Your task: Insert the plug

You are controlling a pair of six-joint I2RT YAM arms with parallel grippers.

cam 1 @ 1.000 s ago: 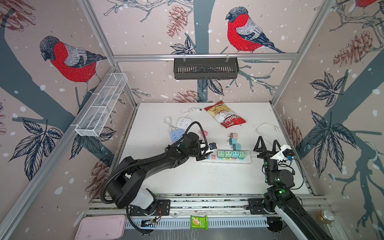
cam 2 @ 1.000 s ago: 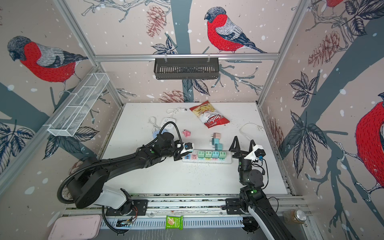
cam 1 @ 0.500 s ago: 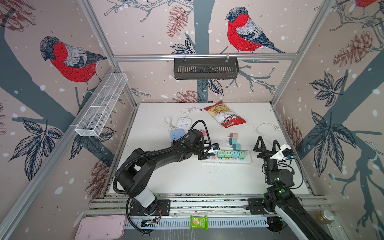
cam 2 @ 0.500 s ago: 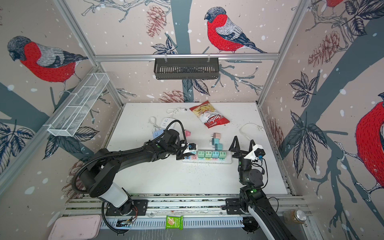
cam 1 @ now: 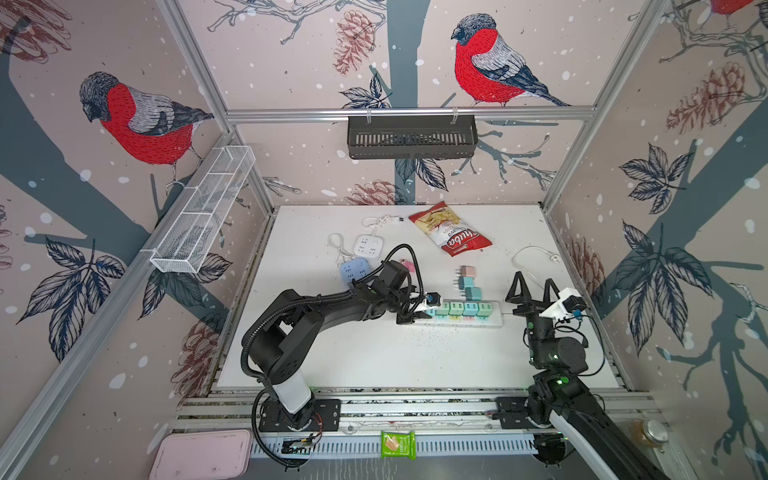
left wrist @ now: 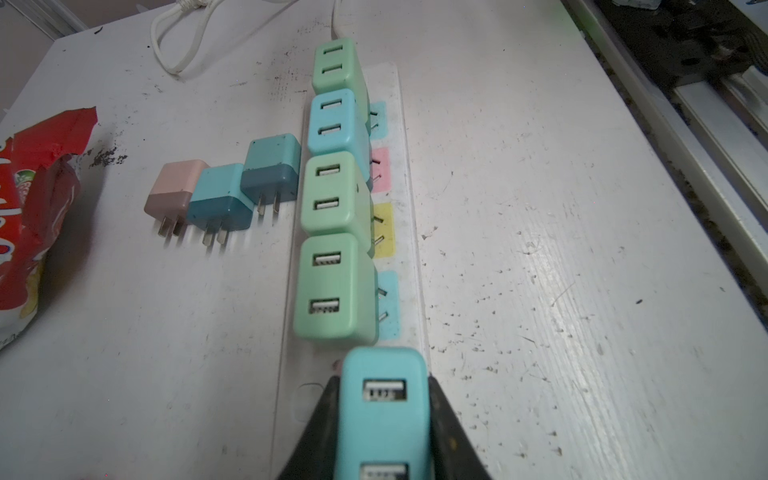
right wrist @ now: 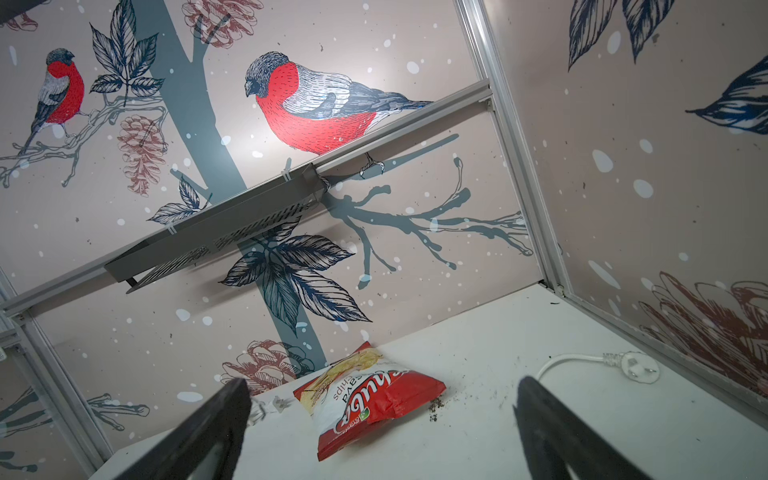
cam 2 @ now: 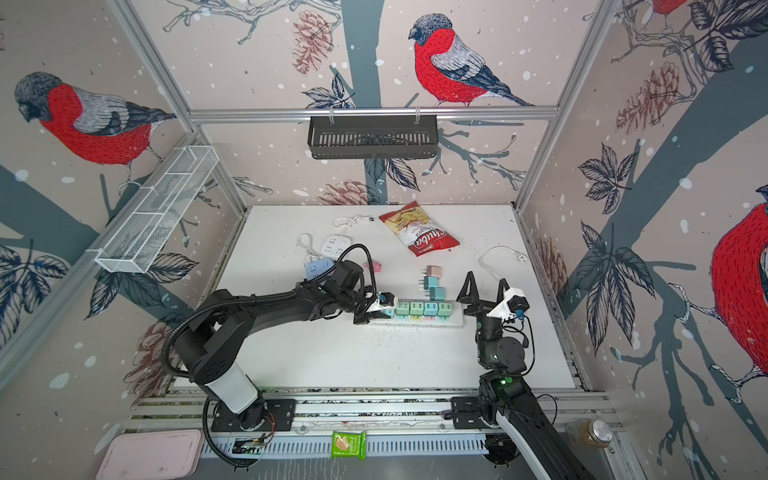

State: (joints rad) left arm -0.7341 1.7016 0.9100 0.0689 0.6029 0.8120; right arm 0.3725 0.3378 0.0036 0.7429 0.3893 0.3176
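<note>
A white power strip [cam 1: 493, 322] [cam 2: 456, 322] [left wrist: 405, 124] lies mid-table with several green and blue plugs standing in a row in it. My left gripper [cam 1: 419, 311] [cam 2: 374, 311] [left wrist: 382, 386] is shut on a light blue plug [left wrist: 382, 411] [cam 1: 431, 310] over the strip's left end, in line with that row. Its prongs are hidden. Three loose plugs, one pink [left wrist: 178, 187] [cam 1: 468, 272] and two teal [left wrist: 220, 195], lie just behind the strip. Near the strip's right end my right gripper [cam 1: 534, 286] [cam 2: 486, 284] [right wrist: 382, 386] is raised, pointing at the back wall, open and holding nothing.
A red chips bag [cam 1: 451, 235] [right wrist: 365, 399] lies at the back. White [cam 1: 368, 247] and blue [cam 1: 353, 270] socket cubes with cords sit behind my left arm. The strip's white cable [cam 1: 534, 253] loops at the right. A black basket [cam 1: 411, 137] hangs on the back wall.
My left arm's elbow and shoulder links have swung right and up, while the gripper has kept the blue plug at the strip's left end. The right arm has not moved.
</note>
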